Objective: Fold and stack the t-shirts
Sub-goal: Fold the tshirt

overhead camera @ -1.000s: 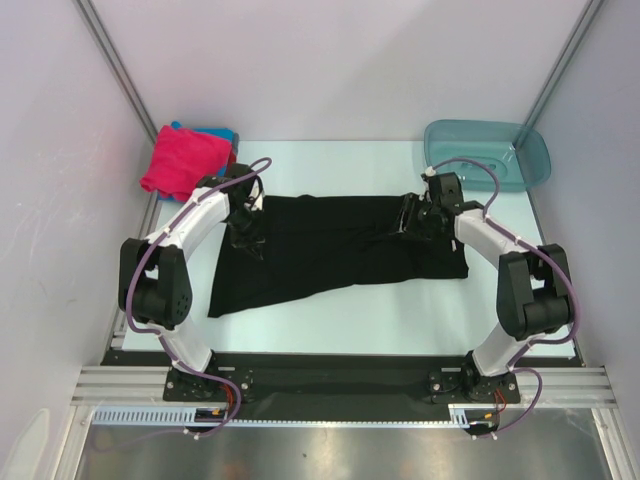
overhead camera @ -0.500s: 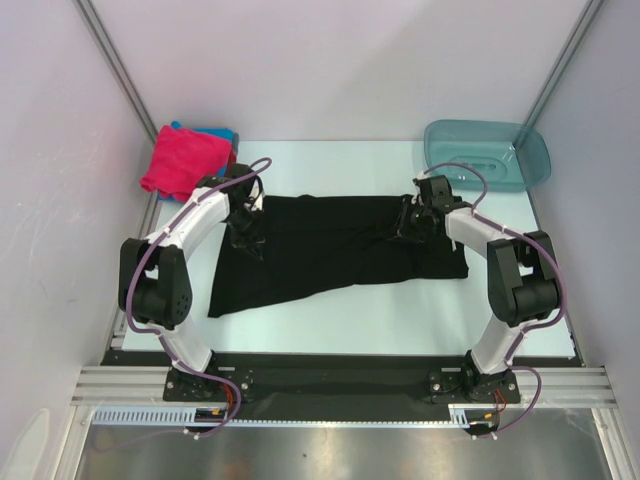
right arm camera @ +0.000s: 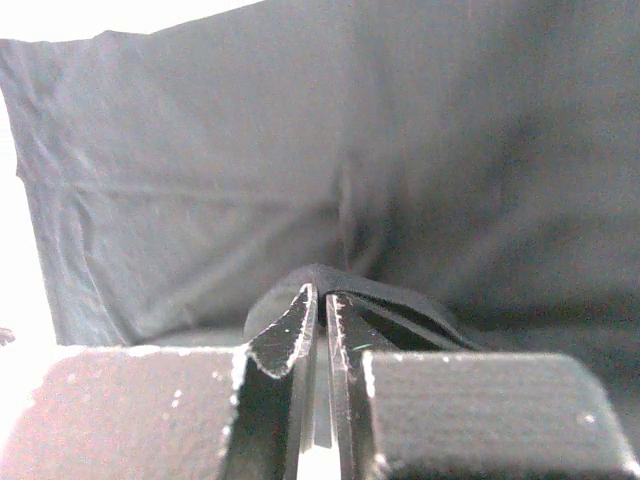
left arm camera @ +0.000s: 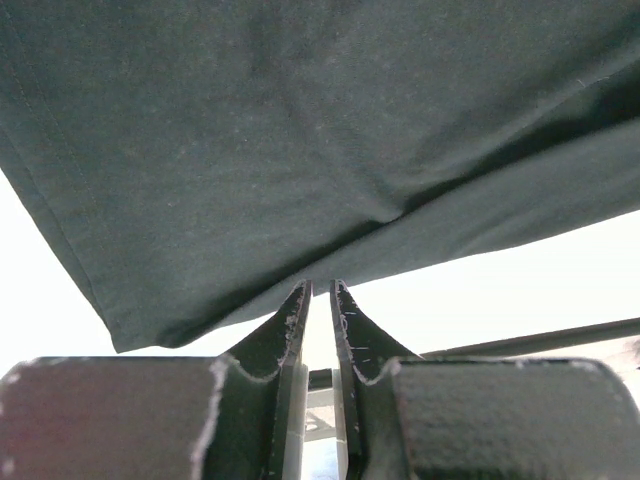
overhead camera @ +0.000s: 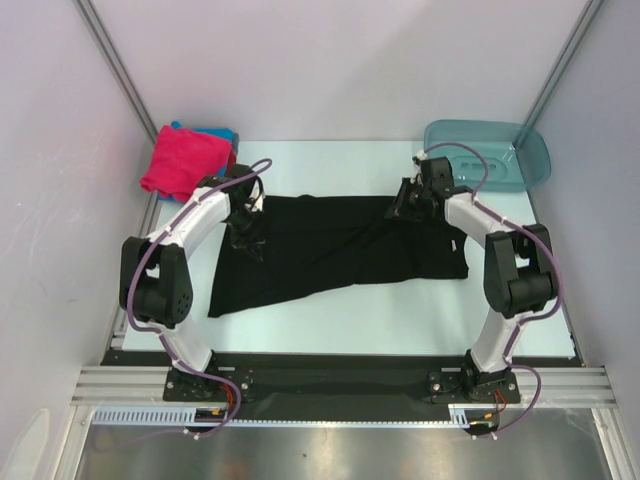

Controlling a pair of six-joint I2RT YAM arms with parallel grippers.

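The black t-shirt (overhead camera: 330, 245) is lying spread across the middle of the desk (overhead camera: 400, 310). The left gripper (left arm camera: 320, 290) is sitting at the shirt's left end, jaws drawn narrow, and it is holding nothing, its fingertips above the cloth. The right gripper (right arm camera: 322, 297) is pinching a small raised fold of the same shirt a little right of its middle. A magenta-pink t-shirt (overhead camera: 180, 160) is resting on a blue t-shirt (overhead camera: 222, 135) at the far left corner. A teal basin (overhead camera: 500, 150) is sitting at the far right.
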